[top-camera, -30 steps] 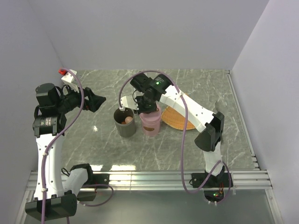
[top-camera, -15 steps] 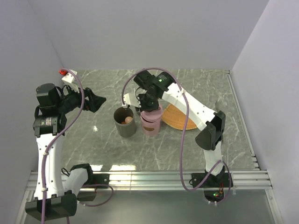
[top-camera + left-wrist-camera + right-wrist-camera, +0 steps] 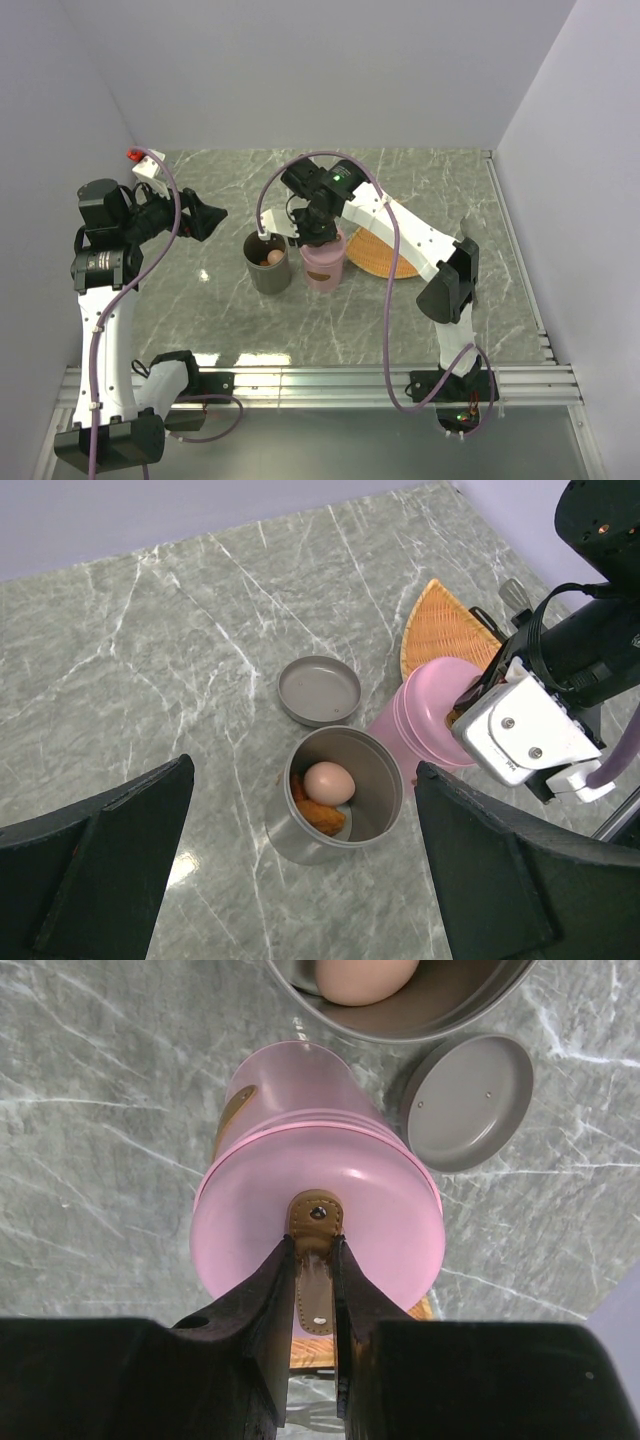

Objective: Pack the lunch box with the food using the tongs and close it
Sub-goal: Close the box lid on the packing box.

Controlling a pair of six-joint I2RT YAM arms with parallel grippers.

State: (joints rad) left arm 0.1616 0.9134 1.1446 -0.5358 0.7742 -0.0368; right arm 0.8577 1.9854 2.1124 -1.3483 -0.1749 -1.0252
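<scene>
The right hand [image 3: 315, 1265] pinches the brown strap [image 3: 318, 1218] atop the pink container [image 3: 320, 1175] near the desk's middle; the grey pot [image 3: 372, 810] with the food [image 3: 328, 782] stands just beside it, toward the left edge; the left hand [image 3: 300, 875], spread wide, hovers nearer that pot.

three views, one shared centre

the top camera looks down from high behind the arm bases, far enough to take in the whole table [image 3: 200, 300]. the left wrist looks down aslant from mid height. the right wrist faces down, very near the pink box [image 3: 320, 1185] and its strap [image 3: 317, 1225]. all three share the box and the tin [image 3: 285, 845].
</scene>
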